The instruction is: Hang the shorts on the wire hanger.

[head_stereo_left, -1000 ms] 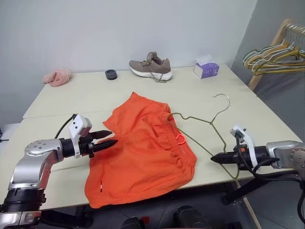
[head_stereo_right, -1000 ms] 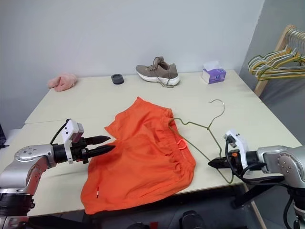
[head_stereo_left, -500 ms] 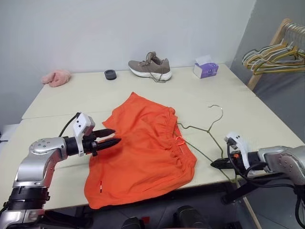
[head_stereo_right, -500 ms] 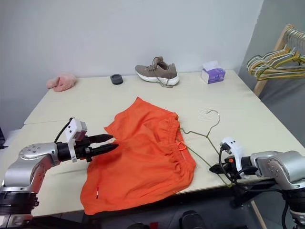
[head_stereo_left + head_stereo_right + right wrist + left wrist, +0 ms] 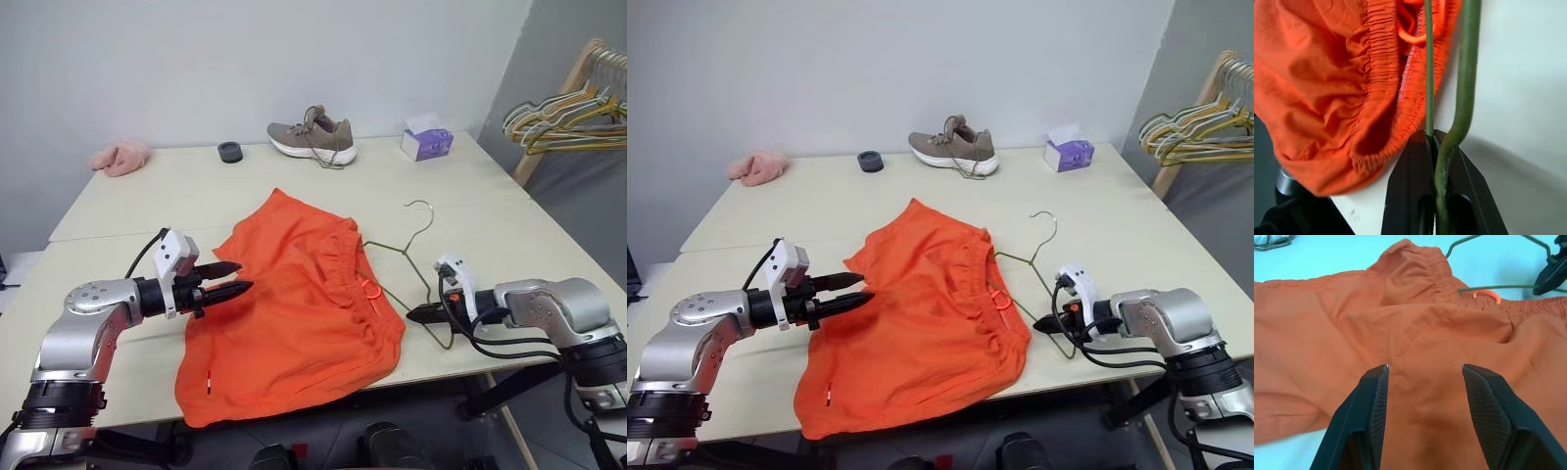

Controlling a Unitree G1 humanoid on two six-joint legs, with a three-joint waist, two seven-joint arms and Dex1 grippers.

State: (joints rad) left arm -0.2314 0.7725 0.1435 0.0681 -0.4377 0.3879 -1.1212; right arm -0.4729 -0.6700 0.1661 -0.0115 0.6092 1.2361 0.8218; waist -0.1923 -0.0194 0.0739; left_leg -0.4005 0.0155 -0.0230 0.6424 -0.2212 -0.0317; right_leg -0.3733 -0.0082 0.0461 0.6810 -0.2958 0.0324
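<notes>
Key relation: the wire hanger [image 5: 407, 257] lies just right of the shorts [image 5: 294, 308], with its far shoulder end tucked at or into the waistband near the small orange drawcord loop [image 5: 370, 288]; whether the wire is really inside the opening can't be told. Hanger's long axis runs near-right to far-left across the counter [image 5: 509, 235], hook end pointing far, away from the robot.

Right gripper [image 5: 419, 313] is clenched on the hanger's near corner; the right wrist view shows the green wire pinched between the black fingers, the wire running straight on toward the waistband elastic. So the shorts lie to the left of this gripper, close by, waistband edge facing it.

Left gripper [image 5: 227, 279] is released, holding nothing, jaws parted, hovering over the left leg of the shorts near its left edge, pointing right. In the left wrist view the fabric lies right under and ahead of the two fingers [image 5: 1371, 401], apart from them or barely above; contact can't be confirmed.

Shorts lie flat-ish, crumpled, mid counter toward the near edge, near hem hanging over it a bit.

Judgement: left arm is nearer the fabric, right arm owns the hanger. Next move prob. needs the left to pinch and lift the cloth or waistband while the right slides the wire leftward through it. Risk: wire snags on the gathered elastic, or shorts drag along w/ it instead of opening.
</notes>
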